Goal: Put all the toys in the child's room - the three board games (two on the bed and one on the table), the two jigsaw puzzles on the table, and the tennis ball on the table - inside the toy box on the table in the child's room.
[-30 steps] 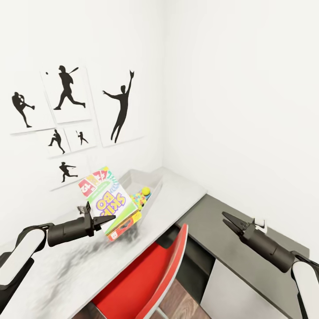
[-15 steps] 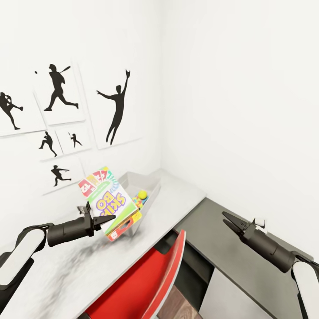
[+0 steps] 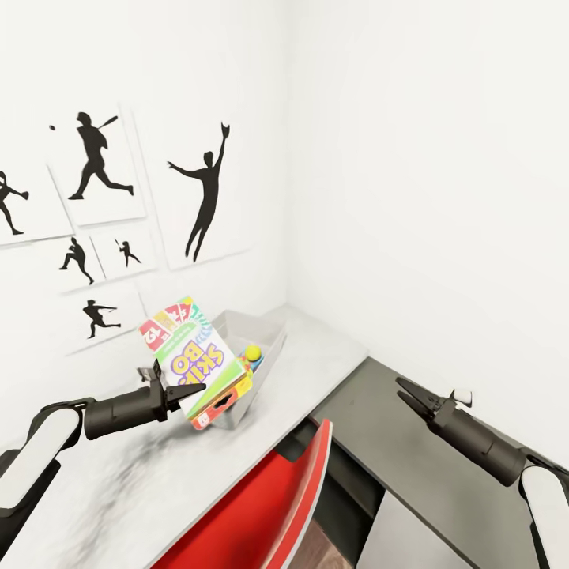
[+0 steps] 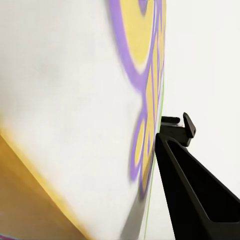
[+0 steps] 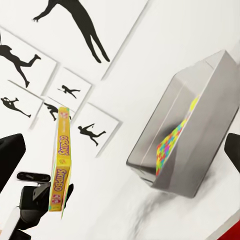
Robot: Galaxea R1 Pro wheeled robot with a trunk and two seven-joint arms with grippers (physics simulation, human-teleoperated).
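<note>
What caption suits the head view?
Left gripper holds the Skip-Bo game before the toy box on the table.

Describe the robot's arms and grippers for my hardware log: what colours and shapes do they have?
Both arms have white rounded shells that give way to dark grey cylindrical wrists. The left gripper and right gripper are black, each with two slim tapered fingers ending in points. No cables or markings can be made out.

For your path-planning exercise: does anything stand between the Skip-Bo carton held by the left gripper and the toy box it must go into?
Nothing visible does. The left gripper holds the Skip-Bo carton upright above the table, just short of the toy box, with open air between them.
</note>
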